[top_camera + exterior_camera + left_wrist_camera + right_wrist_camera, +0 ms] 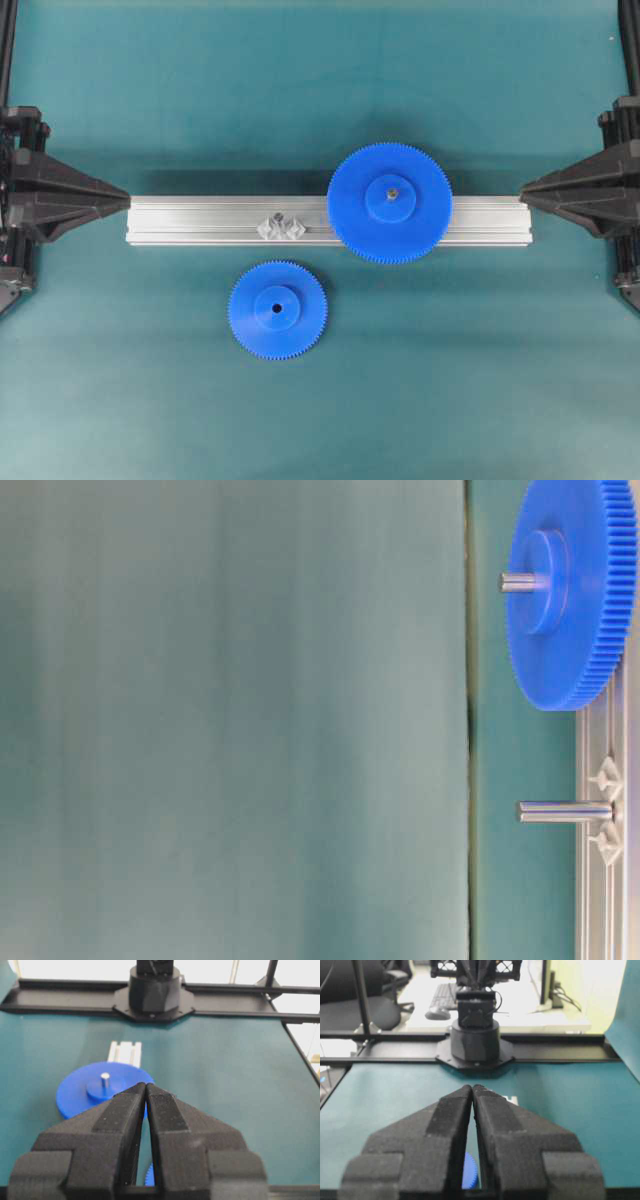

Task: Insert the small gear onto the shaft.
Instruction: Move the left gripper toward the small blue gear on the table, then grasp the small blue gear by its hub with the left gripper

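Both parked at the ends of the aluminium rail (pixel 200 222), left gripper (pixel 128 197) and right gripper (pixel 522 189) alike with fingertips pressed together on nothing. Between the two, nearer the left gripper: small gear (pixel 277 310) flat on the teal counter (pixel 450 380), just beside the rail; shaft (pixel 280 218) upright in its clear mount on the rail, bare. Nearer the right gripper, large blue gear (pixel 390 203) seated on the rail over its own pin.
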Action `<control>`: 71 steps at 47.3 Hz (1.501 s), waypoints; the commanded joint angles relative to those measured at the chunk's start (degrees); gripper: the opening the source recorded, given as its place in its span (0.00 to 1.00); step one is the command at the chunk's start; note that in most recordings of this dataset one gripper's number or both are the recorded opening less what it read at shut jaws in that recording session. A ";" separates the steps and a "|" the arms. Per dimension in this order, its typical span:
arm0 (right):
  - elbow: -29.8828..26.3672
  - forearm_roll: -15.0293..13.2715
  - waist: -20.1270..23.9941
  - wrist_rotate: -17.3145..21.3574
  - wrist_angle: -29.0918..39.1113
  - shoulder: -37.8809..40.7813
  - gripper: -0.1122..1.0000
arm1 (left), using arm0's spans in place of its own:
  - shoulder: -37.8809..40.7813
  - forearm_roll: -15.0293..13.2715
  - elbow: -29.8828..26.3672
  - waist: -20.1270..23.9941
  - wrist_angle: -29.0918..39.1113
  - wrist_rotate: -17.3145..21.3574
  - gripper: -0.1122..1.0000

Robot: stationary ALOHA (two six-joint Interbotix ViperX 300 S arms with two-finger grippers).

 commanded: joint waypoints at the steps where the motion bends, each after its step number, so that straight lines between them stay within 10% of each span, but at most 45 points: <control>1: -0.88 0.35 -0.09 0.53 -0.18 0.70 0.25 | 3.25 0.62 -3.87 -0.09 4.31 -1.05 0.19; 8: 0.44 5.89 -0.35 3.43 4.39 0.88 0.24 | 9.05 0.62 -8.17 -0.09 9.93 -1.67 0.14; 24: -3.25 5.89 -0.62 6.24 23.55 5.98 0.14 | 20.39 0.62 -11.60 -2.37 10.20 -3.34 0.10; 32: -3.52 5.89 -0.70 6.33 23.29 9.23 0.14 | 26.72 0.62 -14.85 -2.90 15.29 -8.70 0.10; 53: -2.72 5.89 -2.81 6.33 22.76 12.30 0.20 | 38.76 0.79 -22.41 -5.19 18.81 -8.17 0.11; 60: -2.64 6.06 -2.64 6.50 24.35 12.48 0.26 | 41.84 0.79 -24.08 -5.27 18.98 -8.09 0.27; 71: -2.55 6.06 -2.64 6.42 26.28 12.83 0.46 | 45.70 0.79 -26.46 -5.45 18.72 -9.93 0.83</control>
